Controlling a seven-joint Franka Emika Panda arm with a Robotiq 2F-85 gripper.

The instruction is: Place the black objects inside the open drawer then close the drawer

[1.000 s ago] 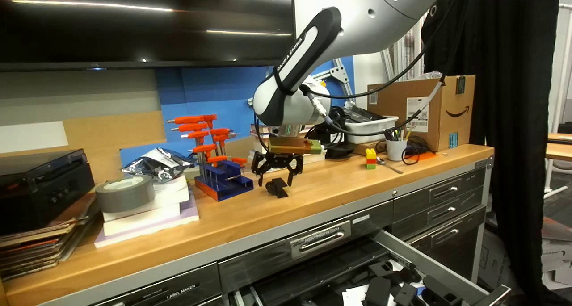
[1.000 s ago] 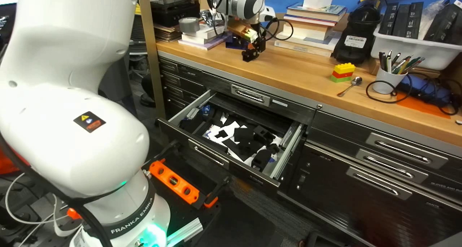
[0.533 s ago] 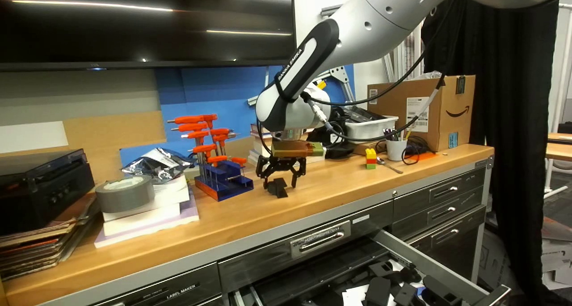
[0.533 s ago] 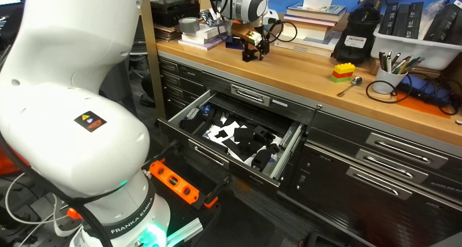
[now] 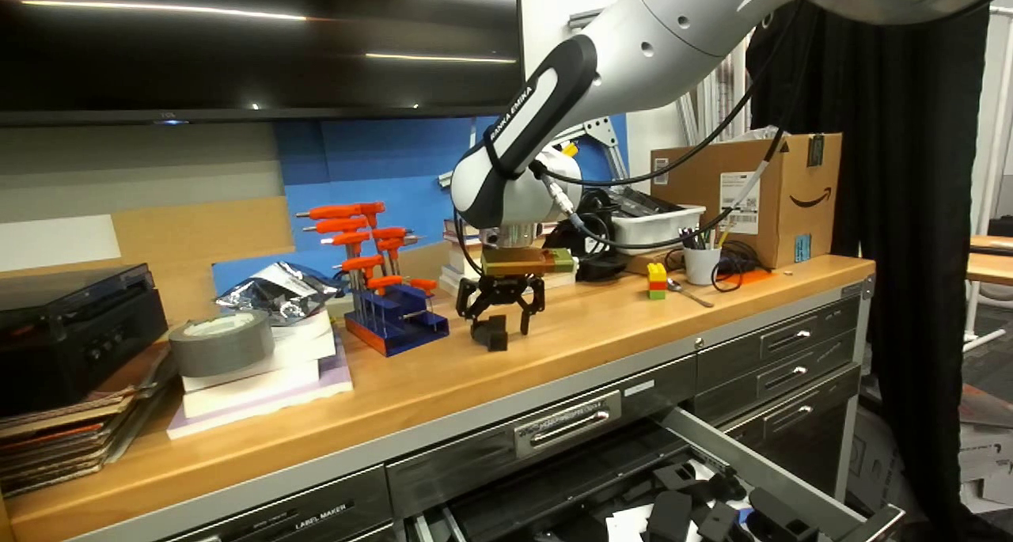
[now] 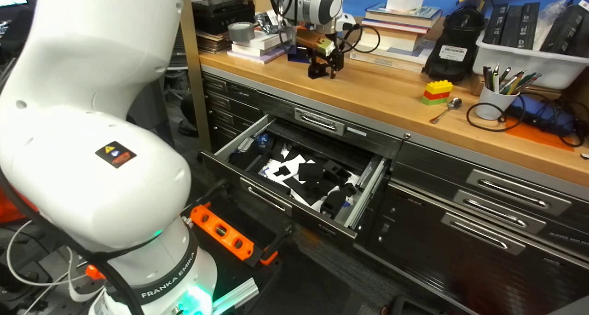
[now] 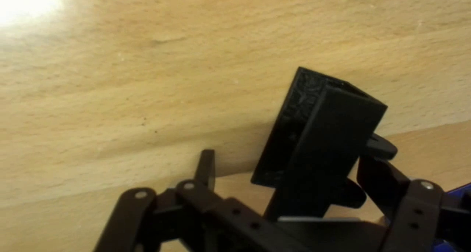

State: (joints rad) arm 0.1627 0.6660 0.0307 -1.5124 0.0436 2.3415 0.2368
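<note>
On the wooden worktop one of the black objects [image 7: 327, 141], a blocky piece with a slot and rounded lugs, lies between the fingers of my gripper [image 7: 289, 162]. In the wrist view it sits close to the right finger, with bare wood showing between it and the left finger [image 7: 206, 167]. The gripper [image 5: 500, 330] is open and lowered around the black piece [image 5: 491, 334] in both exterior views. Whether the right finger touches it I cannot tell. The drawer [image 6: 368, 193] below stands pulled out, holding several black pieces [image 6: 334, 202] over white sheets.
A blue holder [image 5: 404, 324] with orange-handled tools stands close beside the gripper. Books with a tape roll [image 5: 221, 344] are farther along. Toy blocks [image 6: 437, 93], a spoon [image 6: 448, 109] and a pen cup [image 6: 494, 104] lie toward the opposite end of the worktop.
The open gripper has come down around the black piece on the worktop. That piece has turned slightly in place. The drawer has not moved.
</note>
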